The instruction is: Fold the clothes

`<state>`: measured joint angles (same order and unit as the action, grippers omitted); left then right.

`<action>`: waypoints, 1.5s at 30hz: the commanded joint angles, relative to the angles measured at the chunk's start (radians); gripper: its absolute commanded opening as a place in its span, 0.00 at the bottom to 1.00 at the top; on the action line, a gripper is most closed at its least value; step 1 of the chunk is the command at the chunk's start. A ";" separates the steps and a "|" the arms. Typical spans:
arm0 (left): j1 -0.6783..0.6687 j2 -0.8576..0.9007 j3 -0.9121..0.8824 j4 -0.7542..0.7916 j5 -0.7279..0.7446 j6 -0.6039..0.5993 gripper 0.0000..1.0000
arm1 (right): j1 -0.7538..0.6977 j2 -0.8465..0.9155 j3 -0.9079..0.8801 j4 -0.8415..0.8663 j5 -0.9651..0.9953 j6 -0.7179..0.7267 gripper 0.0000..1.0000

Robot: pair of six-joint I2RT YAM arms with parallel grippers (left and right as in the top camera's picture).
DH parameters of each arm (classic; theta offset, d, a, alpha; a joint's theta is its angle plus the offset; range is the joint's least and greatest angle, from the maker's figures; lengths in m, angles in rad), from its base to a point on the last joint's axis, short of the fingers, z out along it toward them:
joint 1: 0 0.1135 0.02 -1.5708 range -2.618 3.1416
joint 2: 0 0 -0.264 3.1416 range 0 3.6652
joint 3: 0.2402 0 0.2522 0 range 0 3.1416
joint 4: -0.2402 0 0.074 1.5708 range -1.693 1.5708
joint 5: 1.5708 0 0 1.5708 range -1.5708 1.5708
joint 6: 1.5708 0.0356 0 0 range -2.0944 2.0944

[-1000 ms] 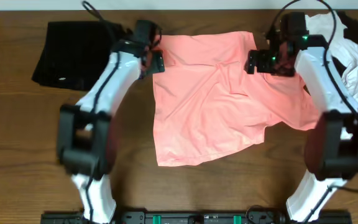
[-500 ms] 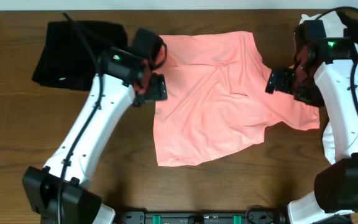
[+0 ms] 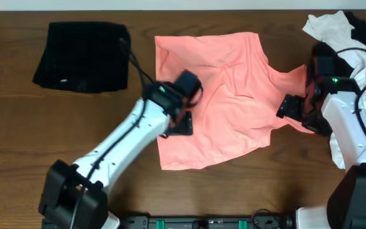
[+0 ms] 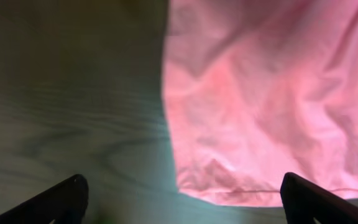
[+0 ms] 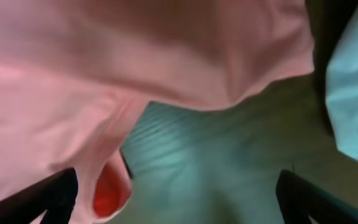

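Item: salmon-pink T-shirt (image 3: 221,95), short-sleeved, one piece. Location: middle of the wooden table (image 3: 18,140), spread mostly flat but creased, the lower hem towards the robot and a sleeve reaching right. Companion pieces: folded black rectangle (image 3: 81,56) at far left, well apart; crumpled white garment (image 3: 345,38) at far right, with dark cloth behind it. Left gripper (image 3: 184,121): above the shirt's left edge, jaws spread wide and empty; the left wrist view shows only table and the hem corner between its fingers. Right gripper (image 3: 294,108): at the right sleeve, likewise spread wide and holding nothing. Handling, by estimate: light, thin, limp knit; it will drape and bunch when lifted and likely slide easily on the smooth wood; not fragile. Suggested holds: the lower-left hem corner under the left arm and the sleeve edge or adjoining side seam under the right, pinched low against the table so only one layer is caught. Markings: no print or brand legible on the pink cloth; a small pale mark (image 3: 63,81) on the black rectangle is too small to read; a red-orange patch (image 5: 110,190) under the sleeve in the right wrist view, nature unclear.
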<state>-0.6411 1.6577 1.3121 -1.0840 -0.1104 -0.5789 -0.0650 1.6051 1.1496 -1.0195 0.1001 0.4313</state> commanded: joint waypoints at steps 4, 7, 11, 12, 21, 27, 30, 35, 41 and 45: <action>-0.089 -0.042 -0.106 0.108 -0.005 -0.080 0.86 | -0.007 -0.016 -0.042 0.073 -0.004 -0.116 0.99; -0.090 -0.042 -0.165 0.177 -0.005 -0.110 0.57 | -0.007 -0.016 -0.042 0.088 -0.035 -0.128 0.98; -0.089 -0.040 -0.261 0.277 0.000 -0.161 0.20 | -0.006 -0.016 -0.042 0.110 -0.098 -0.141 0.96; -0.089 -0.040 -0.279 0.298 0.010 -0.170 0.12 | -0.006 -0.016 -0.042 0.113 -0.106 -0.142 0.95; -0.089 -0.031 -0.346 0.473 0.077 -0.194 0.06 | -0.006 -0.016 -0.042 0.115 -0.135 -0.151 0.95; -0.089 0.033 -0.346 0.536 0.077 -0.194 0.06 | -0.006 -0.016 -0.042 0.119 -0.161 -0.159 0.95; -0.085 0.048 -0.346 0.562 0.092 -0.194 0.06 | -0.006 -0.016 -0.042 0.118 -0.161 -0.159 0.95; -0.052 0.060 -0.346 0.591 0.103 -0.249 0.06 | -0.006 -0.016 -0.042 0.115 -0.161 -0.159 0.95; 0.012 0.127 -0.346 0.636 0.180 -0.288 0.06 | -0.006 -0.016 -0.042 0.110 -0.161 -0.159 0.95; 0.047 0.186 -0.346 0.650 0.254 -0.288 0.06 | -0.006 -0.016 -0.042 0.111 -0.172 -0.159 0.95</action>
<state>-0.6174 1.7859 0.9775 -0.4332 0.0738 -0.8478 -0.0681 1.6051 1.1114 -0.9081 -0.0566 0.2829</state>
